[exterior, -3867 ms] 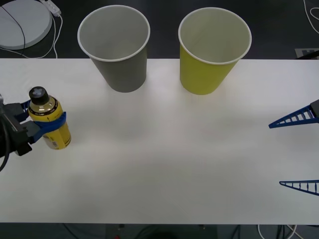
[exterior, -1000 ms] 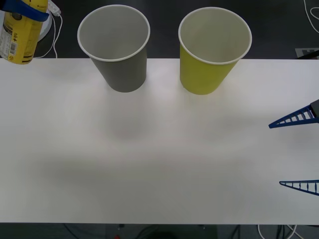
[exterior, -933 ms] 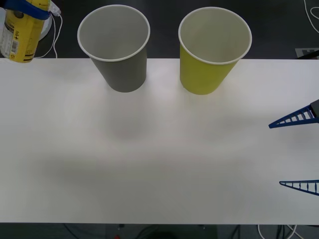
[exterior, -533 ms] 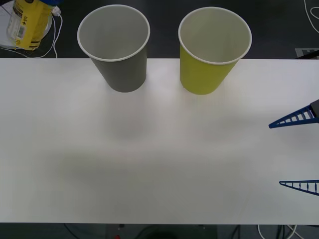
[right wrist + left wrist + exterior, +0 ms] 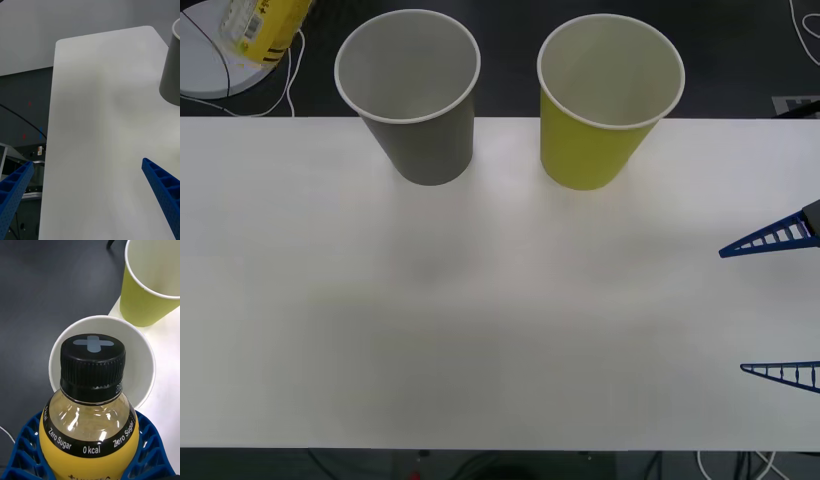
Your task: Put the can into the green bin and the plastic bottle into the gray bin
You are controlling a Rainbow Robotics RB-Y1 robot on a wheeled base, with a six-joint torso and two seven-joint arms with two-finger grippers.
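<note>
At the upper left of the front view, the small yellow plastic bottle with a dark ribbed cap (image 5: 264, 27) hangs tilted in the air above and beyond the white table (image 5: 480, 330), just left of the large gray paper cup (image 5: 410, 90). A few seconds ago it stood low over the table's left edge; since then it has been lifted and carried up and rightward, leaning over more with each step. I judge the carry to the gray bin nearly finished, with only the last bit of travel over the rim and the release left.

From the left wrist view, the left tool (image 5: 88, 450) pinches the bottle (image 5: 90, 405) by its shoulder, blue ribbed fingers (image 5: 26, 446) pressed on both sides, cap pointing at the gray cup's white mouth (image 5: 144, 363). That suggests the arm is raised high with the wrist angled down toward the cup.

Right of the gray cup stands the large yellow-green paper cup (image 5: 605, 100), apart from it and empty.

At the right edge, the right tool (image 5: 780, 305) waits well above the table, its fingers (image 5: 161, 187) spread wide and holding nothing, where it was before.
</note>
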